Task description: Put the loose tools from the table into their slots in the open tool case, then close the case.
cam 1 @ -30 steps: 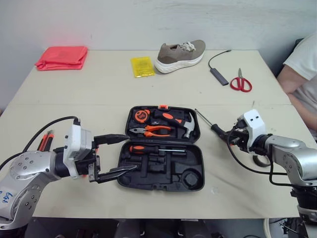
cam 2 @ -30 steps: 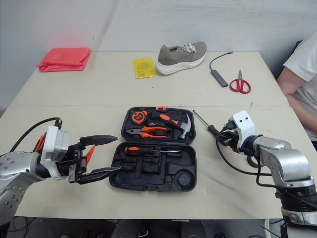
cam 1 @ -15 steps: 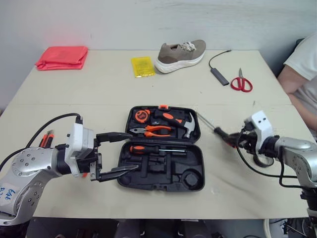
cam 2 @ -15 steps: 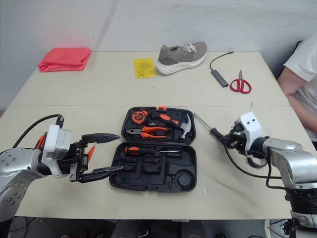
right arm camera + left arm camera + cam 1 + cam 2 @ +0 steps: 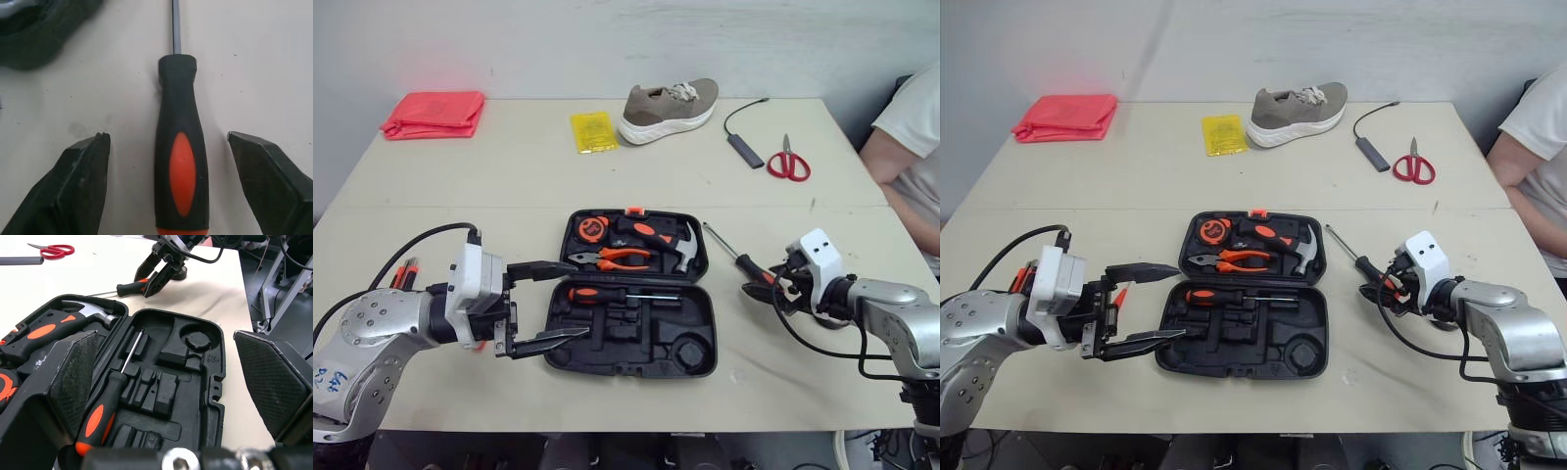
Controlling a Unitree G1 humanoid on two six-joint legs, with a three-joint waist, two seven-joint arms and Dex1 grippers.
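The open tool case (image 5: 703,345) lies flat in the middle of the table (image 5: 509,186), and everything else is placed from it. Its far half holds a tape measure (image 5: 594,228), orange-handled pliers (image 5: 618,258) and a hammer (image 5: 684,249); its near half holds one orange-and-black screwdriver (image 5: 605,294) among bare moulded slots. The loose screwdriver (image 5: 180,161) lies on the table just to the right of the case, its shaft angled toward the case's far right corner and its handle pointing away. The right gripper (image 5: 771,287) sits at that handle's end with its two fingers (image 5: 83,171) spread wide, the handle between them and untouched by either. The left gripper (image 5: 564,303) hovers at the case's left edge, its fingers also wide apart and holding nothing, tips aimed across the case. Well beyond the case lie a shoe (image 5: 668,108) and a yellow packet (image 5: 594,130), with red scissors (image 5: 787,162) to the far right and a folded red cloth (image 5: 433,113) to the far left.
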